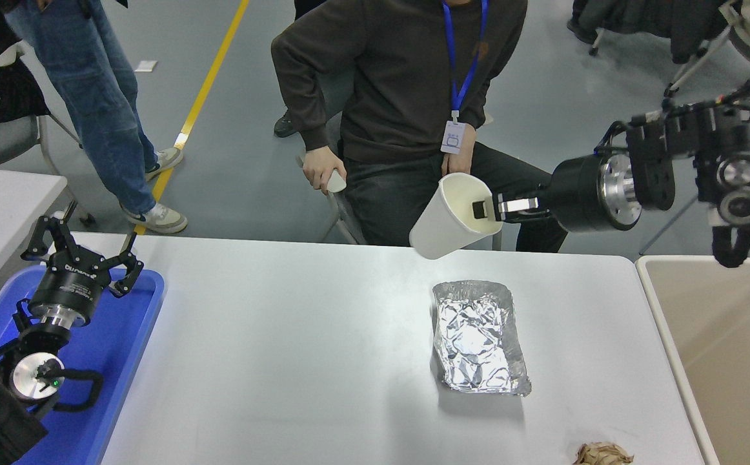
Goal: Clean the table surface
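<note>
Head view: the right tool (pixel 488 210) pinches the rim of a white paper cup (pixel 447 218), tilted in the air above the far edge of the matte white-grey surface (pixel 284 349). A crumpled silver foil tray (pixel 480 337) lies on it below. The left tool (pixel 81 253) hangs spread open over a blue plastic tray (pixel 117 342).

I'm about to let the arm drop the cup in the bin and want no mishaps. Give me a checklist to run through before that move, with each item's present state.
1. Right hand pinching the rim of the white paper cup: ok.
2. Cup lifted off the white table surface: ok.
3. Cup over the beige bin: not ok, it hangs left of the bin.
4. Bin interior free: ok as far as visible.
5. Seated person's hand away from the cup: not ok, it appears just behind the cup.
6. Left hand parked over the blue plastic tray: ok.
</note>
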